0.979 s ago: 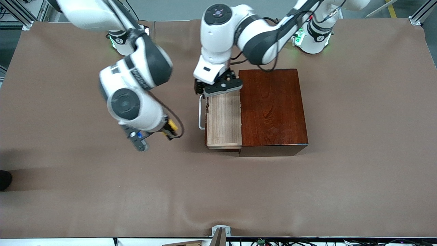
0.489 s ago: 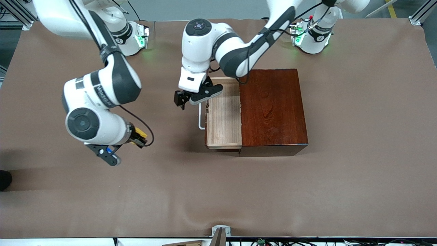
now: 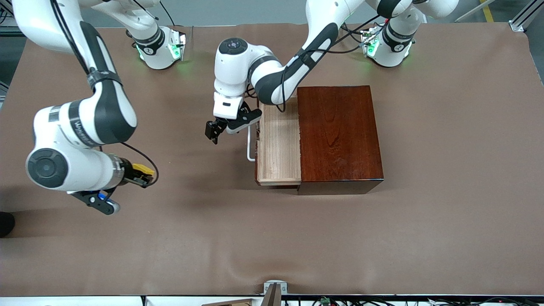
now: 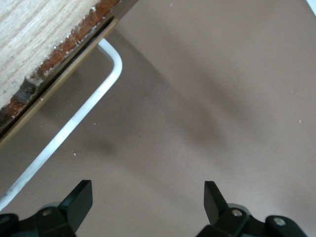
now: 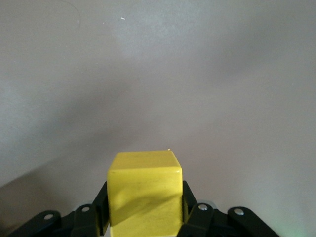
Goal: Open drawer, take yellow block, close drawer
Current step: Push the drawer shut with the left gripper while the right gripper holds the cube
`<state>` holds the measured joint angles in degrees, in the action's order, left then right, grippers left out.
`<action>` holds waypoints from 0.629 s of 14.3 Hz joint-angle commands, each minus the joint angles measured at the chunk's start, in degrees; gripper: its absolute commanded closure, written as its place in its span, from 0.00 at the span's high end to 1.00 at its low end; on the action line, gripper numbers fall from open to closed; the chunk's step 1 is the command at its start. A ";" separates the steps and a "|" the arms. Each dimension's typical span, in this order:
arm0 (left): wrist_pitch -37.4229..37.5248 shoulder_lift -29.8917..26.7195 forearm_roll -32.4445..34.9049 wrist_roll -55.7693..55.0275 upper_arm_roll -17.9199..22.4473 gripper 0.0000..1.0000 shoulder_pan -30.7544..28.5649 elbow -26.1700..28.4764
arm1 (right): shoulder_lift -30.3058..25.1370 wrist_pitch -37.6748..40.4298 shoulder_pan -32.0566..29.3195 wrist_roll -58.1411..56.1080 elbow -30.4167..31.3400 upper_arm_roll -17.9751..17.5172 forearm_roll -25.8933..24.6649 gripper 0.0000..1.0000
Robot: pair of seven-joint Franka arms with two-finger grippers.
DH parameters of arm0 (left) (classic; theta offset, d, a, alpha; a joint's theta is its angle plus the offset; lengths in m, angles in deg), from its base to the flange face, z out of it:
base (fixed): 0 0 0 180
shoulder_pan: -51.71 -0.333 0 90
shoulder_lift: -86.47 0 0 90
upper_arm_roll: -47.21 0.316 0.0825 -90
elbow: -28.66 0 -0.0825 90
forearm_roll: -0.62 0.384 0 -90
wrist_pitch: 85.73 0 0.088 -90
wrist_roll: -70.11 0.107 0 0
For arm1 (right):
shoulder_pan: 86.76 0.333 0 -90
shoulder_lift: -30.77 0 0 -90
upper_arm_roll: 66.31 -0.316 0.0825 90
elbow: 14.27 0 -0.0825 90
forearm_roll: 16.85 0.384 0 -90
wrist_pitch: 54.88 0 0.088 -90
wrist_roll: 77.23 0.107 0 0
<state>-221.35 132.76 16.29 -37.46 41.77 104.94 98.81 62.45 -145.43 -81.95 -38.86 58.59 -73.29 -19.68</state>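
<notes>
The drawer (image 3: 278, 144) stands pulled out of the mahogany box (image 3: 340, 136), its light wooden tray showing nothing inside. Its white bar handle (image 3: 250, 146) faces the right arm's end of the table. My left gripper (image 3: 214, 132) hangs open over the bare table just beside that handle; in the left wrist view the handle (image 4: 74, 123) and the drawer's front edge (image 4: 59, 54) lie off to one side of the left gripper (image 4: 147, 197). My right gripper (image 3: 142, 175) is shut on the yellow block (image 3: 142, 169), above the table toward the right arm's end. The right wrist view shows the yellow block (image 5: 144, 192) clamped between both fingers (image 5: 190, 205).
Brown cloth (image 3: 272, 238) covers the whole table. The box and its drawer stand on it, and a black round object shows at the left edge of the front view. A metal bracket (image 3: 275, 289) sits at the table edge nearest the front camera.
The right arm carried the yellow block away from the drawer toward its own end of the table. The left gripper moved off the drawer's corner to beside the handle.
</notes>
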 commanded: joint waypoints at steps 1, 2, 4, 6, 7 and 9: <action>-0.70 2.14 1.30 -6.23 2.10 1.00 1.78 -3.01 | -5.47 -5.40 -2.96 -5.58 9.46 -1.02 -0.77 0.00; -0.35 2.66 1.47 -7.64 2.37 1.00 2.57 -3.00 | -7.14 -8.91 -3.57 -6.46 13.75 -1.02 -0.85 0.00; -0.08 3.10 1.39 -10.80 3.51 1.00 2.92 -2.83 | -10.48 -15.94 -5.85 -12.24 21.76 -1.02 -1.99 0.00; 0.97 3.37 1.39 -12.49 3.60 1.00 3.01 -2.83 | -12.07 -20.17 -8.49 -17.25 26.52 -1.02 -2.52 0.00; 1.58 3.46 1.39 -12.92 3.60 1.00 3.01 -2.83 | -12.25 -21.24 -9.29 -19.45 27.58 -1.02 -2.87 0.00; 1.85 3.63 1.47 -13.72 3.60 1.00 2.93 -2.65 | -12.69 -24.48 -11.57 -23.76 30.48 -1.02 -3.75 0.00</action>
<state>-218.72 134.48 16.29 -46.91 44.65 107.18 98.73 53.10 -166.75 -90.91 -59.02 83.85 -73.20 -22.05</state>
